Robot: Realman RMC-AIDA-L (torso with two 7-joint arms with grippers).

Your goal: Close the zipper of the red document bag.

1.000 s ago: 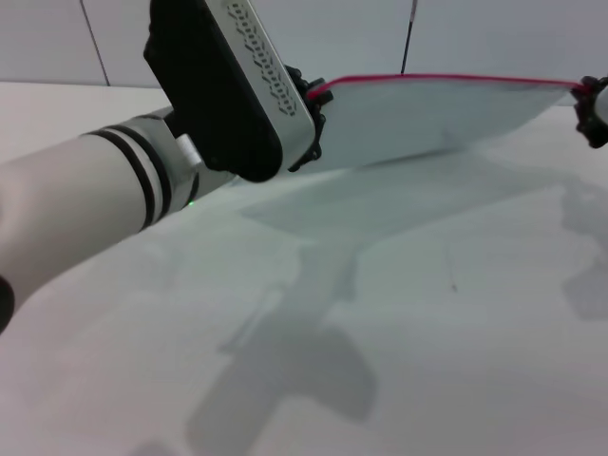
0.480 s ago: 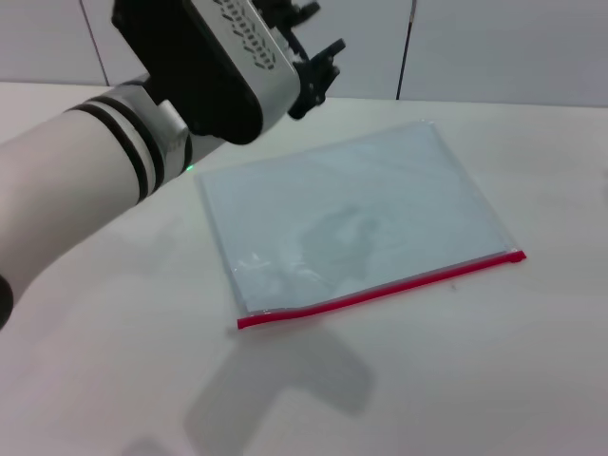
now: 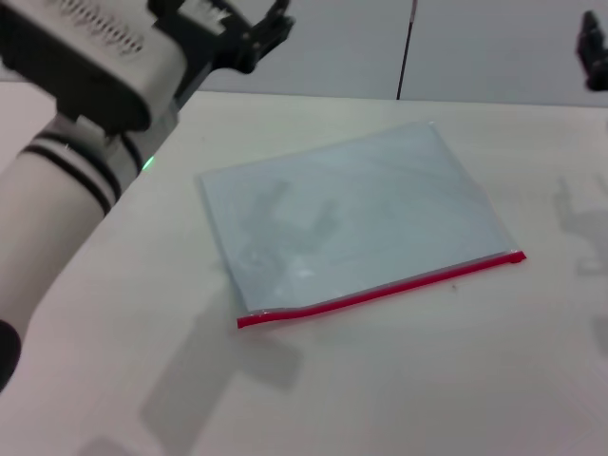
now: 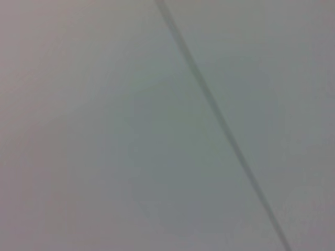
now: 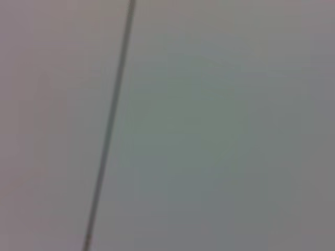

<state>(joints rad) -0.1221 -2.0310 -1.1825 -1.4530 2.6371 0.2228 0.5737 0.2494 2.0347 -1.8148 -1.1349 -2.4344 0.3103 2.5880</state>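
Observation:
The red document bag (image 3: 347, 214) lies flat on the white table (image 3: 456, 380), a translucent pale blue-grey pouch. Its zipper (image 3: 380, 290) runs as a thin red strip along the edge nearest me. My left gripper (image 3: 258, 33) hangs high above the table's far left, beyond the bag's far left corner, open and holding nothing. Only a dark part of my right gripper (image 3: 594, 43) shows at the upper right edge of the head view, well off the bag. Both wrist views show only a grey wall with a dark seam (image 4: 220, 125), and the same seam (image 5: 110, 125) in the right wrist view.
My left forearm (image 3: 57, 190) crosses the left side of the head view above the table. A grey panelled wall (image 3: 475, 47) stands behind the table's far edge.
A second ago the bag hung in the air between both grippers. It now lies flat on the table, and the left arm has risen up and to the left, away from it.

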